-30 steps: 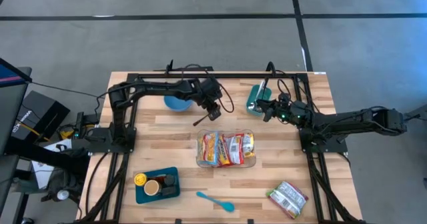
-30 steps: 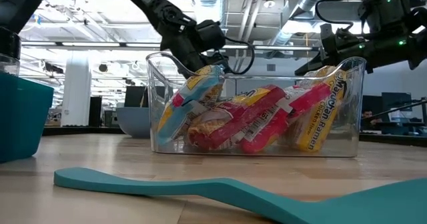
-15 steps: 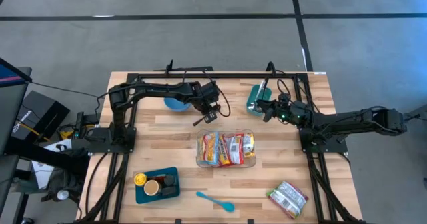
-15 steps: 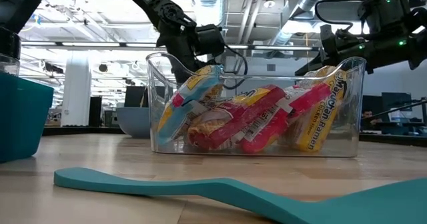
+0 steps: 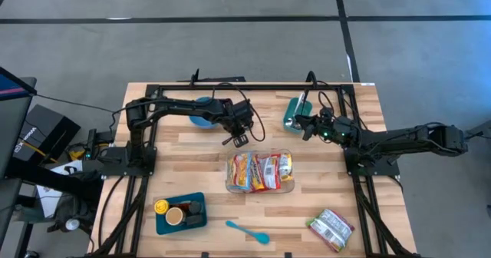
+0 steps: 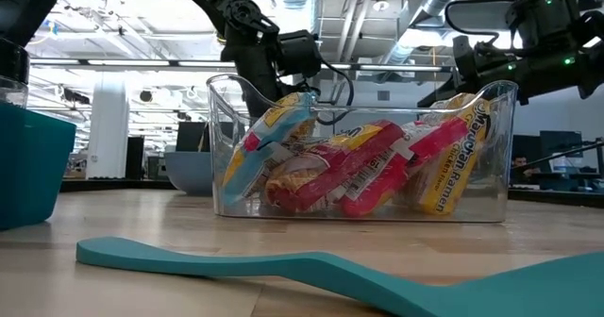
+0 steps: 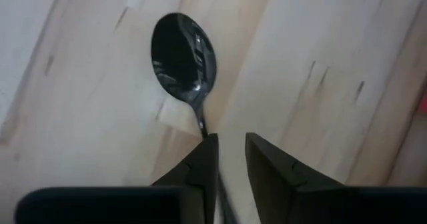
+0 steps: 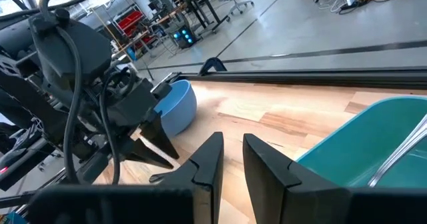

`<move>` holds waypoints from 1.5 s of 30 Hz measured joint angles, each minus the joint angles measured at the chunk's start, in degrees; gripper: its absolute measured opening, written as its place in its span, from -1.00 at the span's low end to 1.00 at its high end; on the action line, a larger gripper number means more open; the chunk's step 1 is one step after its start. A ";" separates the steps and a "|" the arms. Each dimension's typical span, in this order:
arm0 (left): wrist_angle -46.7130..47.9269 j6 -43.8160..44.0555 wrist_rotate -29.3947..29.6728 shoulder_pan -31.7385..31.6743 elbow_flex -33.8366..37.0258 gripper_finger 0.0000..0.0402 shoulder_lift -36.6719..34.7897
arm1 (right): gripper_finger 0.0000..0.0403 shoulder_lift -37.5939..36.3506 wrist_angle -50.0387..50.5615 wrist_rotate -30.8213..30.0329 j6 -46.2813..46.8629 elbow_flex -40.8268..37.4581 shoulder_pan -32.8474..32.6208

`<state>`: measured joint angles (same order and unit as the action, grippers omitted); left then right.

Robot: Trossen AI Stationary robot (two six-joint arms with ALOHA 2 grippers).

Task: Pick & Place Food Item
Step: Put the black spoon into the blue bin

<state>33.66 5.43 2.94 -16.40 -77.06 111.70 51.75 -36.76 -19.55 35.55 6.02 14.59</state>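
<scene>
A black spoon (image 7: 183, 54) lies flat on the wooden table (image 5: 192, 154), just off the far left corner of a clear bin (image 5: 259, 171) filled with ramen packets (image 6: 359, 171). My left gripper (image 5: 239, 138) points steeply down over the spoon's handle (image 7: 202, 125), and its fingers stand a narrow gap apart with the handle running in between them. My right gripper (image 5: 304, 126) hovers nearly level beside a teal container (image 5: 294, 110) at the far right. Its fingers are a narrow gap apart with nothing between them. One more food packet (image 5: 331, 229) lies on the table at the near right. My left gripper straddles the spoon's handle (image 7: 204, 132) from above, and the handle passes along the inner edge of one finger (image 7: 208, 159). The spoon rests on the table with its bowl pointing away from the fingers. Whether a finger touches the handle I cannot tell.
A blue bowl (image 5: 201, 118) sits at the far left, partly under my left arm. A teal tray (image 5: 181, 212) with small items stands at the near left, and a teal spatula (image 5: 247, 231) lies near the front edge. Black frame rails run along both sides.
My left gripper has moved a little toward the table's near edge and left, and it has tipped more steeply down over the spoon. My right arm has kept still.
</scene>
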 joint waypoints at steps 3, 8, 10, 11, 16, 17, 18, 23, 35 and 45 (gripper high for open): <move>-0.19 -2.41 0.10 -0.03 0.00 -0.55 0.00 | -0.74 0.00 0.44 0.00 0.00 0.00 0.00; -0.32 -3.06 0.11 -0.05 0.00 -0.36 0.00 | -0.74 0.00 0.57 0.00 0.15 0.00 0.00; -0.49 -3.07 0.73 -0.05 0.00 -0.31 0.00 | -0.74 0.00 0.57 0.00 1.25 0.00 0.00; -0.90 -3.12 1.80 -0.05 0.00 -0.29 0.00 | -0.74 0.00 0.60 0.00 1.81 0.00 0.00; -2.98 -3.20 4.77 -0.12 0.00 -0.28 0.00 | -0.74 0.00 1.36 0.04 4.59 0.00 0.00; -3.39 -3.61 4.81 -0.18 0.00 -0.29 0.00 | -0.74 0.00 1.34 0.04 5.05 0.00 0.00; -3.58 -3.75 4.81 -0.23 0.00 -0.30 0.00 | -0.74 0.00 1.32 0.07 5.41 0.00 0.00; -5.12 -1.24 4.80 -1.22 0.00 -0.33 0.00 | -0.74 -0.02 1.25 0.10 7.14 0.00 0.00; -6.56 -0.57 1.14 0.10 3.34 -0.37 0.29 | -0.74 -0.02 1.36 0.15 7.57 0.00 0.02; -10.23 1.27 1.34 -0.49 8.06 -0.37 0.22 | -0.74 -0.02 2.74 0.13 7.57 0.00 0.02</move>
<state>23.43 6.70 4.27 -16.88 -69.00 111.92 51.72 -34.02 -19.42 43.11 6.02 14.61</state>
